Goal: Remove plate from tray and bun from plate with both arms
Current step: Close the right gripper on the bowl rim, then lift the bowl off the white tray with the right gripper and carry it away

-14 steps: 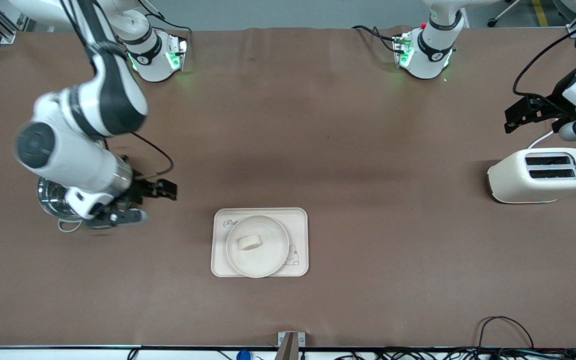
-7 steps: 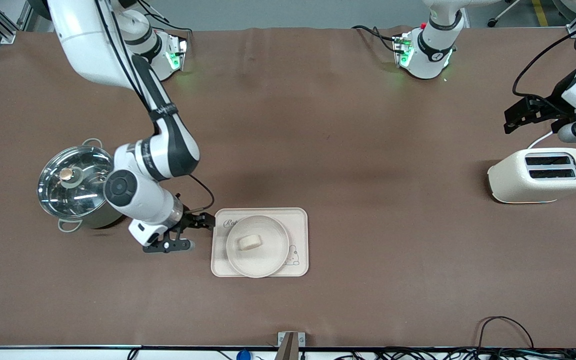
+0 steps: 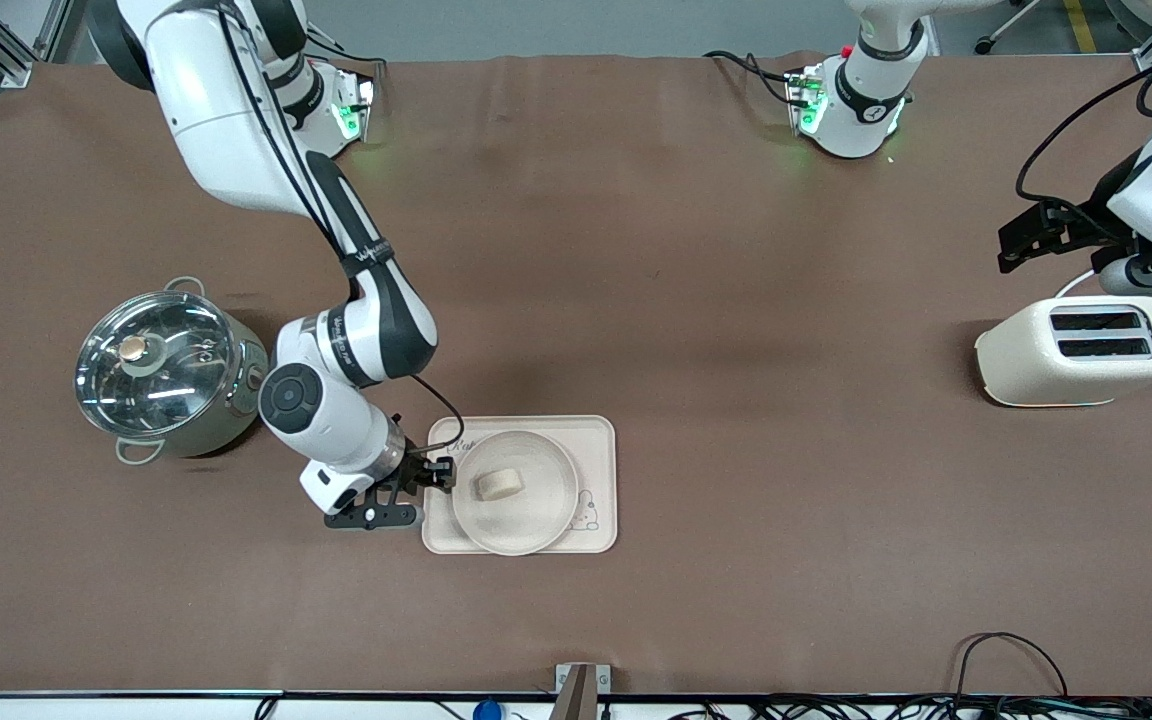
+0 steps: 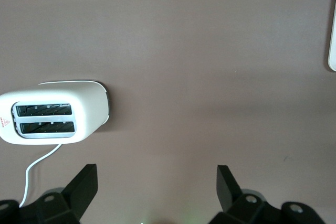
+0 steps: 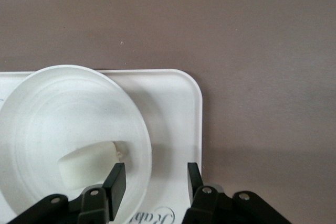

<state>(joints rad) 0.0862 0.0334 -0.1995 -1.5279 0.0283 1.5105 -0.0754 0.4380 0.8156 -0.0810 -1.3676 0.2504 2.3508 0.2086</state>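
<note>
The round cream plate (image 3: 536, 520) lies on the rectangular tray (image 3: 596, 440), with the small pale bun (image 3: 498, 484) resting in it. My right gripper (image 3: 441, 472) is low at the plate's edge toward the right arm's end of the table. In the right wrist view the right gripper (image 5: 155, 174) is open. Its two fingers straddle the rim of the plate (image 5: 63, 114), one inside close to the bun (image 5: 89, 163) and one over the tray (image 5: 173, 108). My left gripper (image 3: 1021, 240) hangs open and empty above the table by the toaster, waiting.
A steel pot with a glass lid (image 3: 161, 372) stands toward the right arm's end of the table. A cream toaster (image 3: 1081, 350) with its white cord sits toward the left arm's end, and the toaster (image 4: 52, 111) also shows in the left wrist view.
My right arm has swung from over the pot to the plate's edge on the tray, and its fingers have drawn closer together. The left gripper shifted only slightly.
</note>
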